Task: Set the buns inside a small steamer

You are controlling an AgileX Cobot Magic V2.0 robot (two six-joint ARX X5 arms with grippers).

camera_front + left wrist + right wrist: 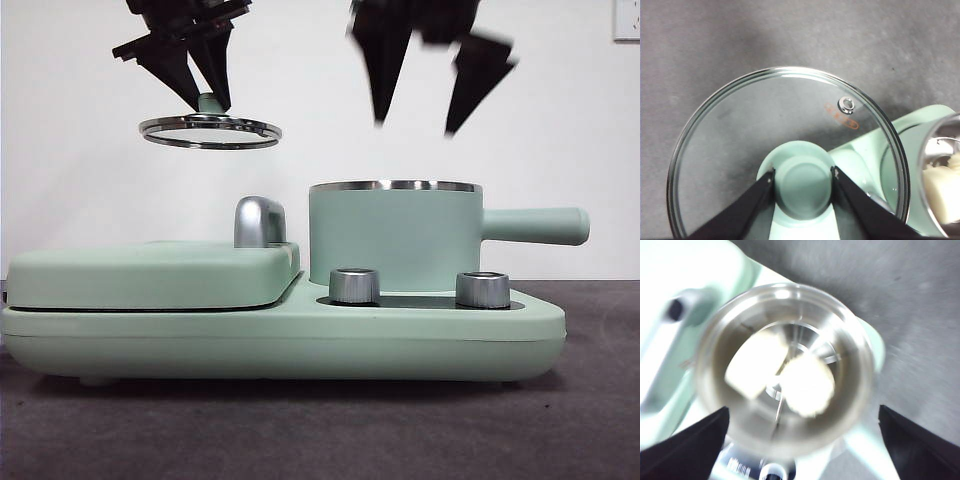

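Cream-white buns, both inside the small steamer [395,235]: the smooth roll [756,371] and the round one [807,385] lie side by side, touching, on the steel floor of the pot, directly below the gap between the right gripper's [430,125] fingers. The right wrist view is blurred, so ridges or specks on the round bun can't be made out. A corner of the buns also shows past the lid's edge in the left wrist view.

Steamer is uncovered, steel rim bare, straight handle [535,225] sticking out sideways. It sits on the mint-green cooker base [280,335], behind two steel knobs [355,285]. Flat lidded griddle section [150,275] sits beside it on the same base, with a steel handle [258,220] at its end next to the pot.

Right gripper: fingers spread wide, nothing between them, hovering above the pot mouth, clear of the rim.

Left gripper [803,181]: fingers clamped on the green knob [804,185] of the glass lid [765,145], one finger each side. Lid hangs level in the air, above the griddle section and off to the side of the steamer, touching nothing else.

Base rests on a dark grey surface [320,430].
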